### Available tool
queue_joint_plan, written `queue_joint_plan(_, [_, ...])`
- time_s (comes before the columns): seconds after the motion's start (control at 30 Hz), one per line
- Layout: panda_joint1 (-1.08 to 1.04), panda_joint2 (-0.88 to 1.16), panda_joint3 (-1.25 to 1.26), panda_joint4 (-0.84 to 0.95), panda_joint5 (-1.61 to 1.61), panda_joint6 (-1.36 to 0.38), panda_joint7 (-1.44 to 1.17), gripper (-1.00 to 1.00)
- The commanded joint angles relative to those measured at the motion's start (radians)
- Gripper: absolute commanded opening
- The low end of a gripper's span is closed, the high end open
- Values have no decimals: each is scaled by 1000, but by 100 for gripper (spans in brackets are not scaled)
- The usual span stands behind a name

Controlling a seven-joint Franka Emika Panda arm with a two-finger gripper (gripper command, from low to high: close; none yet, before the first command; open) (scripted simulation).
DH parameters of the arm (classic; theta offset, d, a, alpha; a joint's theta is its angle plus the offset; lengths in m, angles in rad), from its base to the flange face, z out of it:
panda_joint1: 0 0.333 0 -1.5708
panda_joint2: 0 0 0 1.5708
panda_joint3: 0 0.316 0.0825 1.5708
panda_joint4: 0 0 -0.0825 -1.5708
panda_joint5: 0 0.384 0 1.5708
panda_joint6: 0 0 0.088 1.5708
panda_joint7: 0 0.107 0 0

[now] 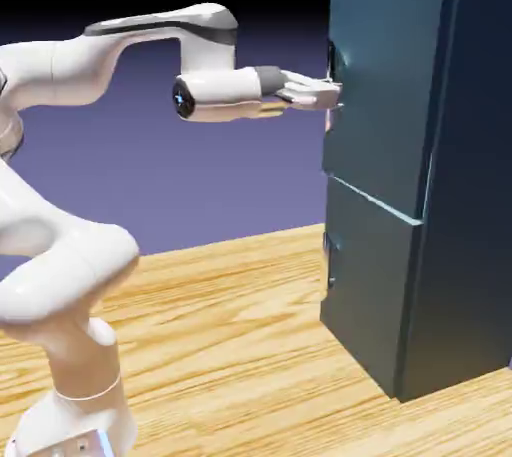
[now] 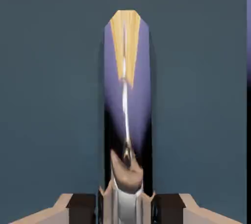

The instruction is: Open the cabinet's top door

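Note:
The tall dark teal cabinet (image 1: 440,195) stands on the table at the exterior view's right. Its top door (image 1: 385,85) looks slightly ajar, with a slim vertical bar handle (image 1: 329,121) on its left edge. My gripper (image 1: 335,95) reaches level from the left and is shut on that handle about halfway up. In the hand view the shiny mirror-like handle (image 2: 126,120) runs up the middle of the flat teal door (image 2: 49,95). The gripper (image 2: 126,203) pinches it, and one dark fingertip (image 2: 81,208) presses against each side of the bar.
Below the top door sits the lower door (image 1: 365,285) with its own small handle (image 1: 327,265), closed. The cabinet and the robot base stand on a wooden table (image 1: 230,325). The arm arches from the lower left.

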Motion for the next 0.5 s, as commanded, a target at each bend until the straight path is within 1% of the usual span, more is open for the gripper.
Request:
queue_joint_plan(0.0, [32, -6, -36, -28, -27, -34, 2, -100])
queue_joint_plan(0.23, [197, -59, -290, -189, -250, -274, 29, -100])
queue_joint_plan(0.47, [261, -90, -544, -276, -498, -537, 44, -100])
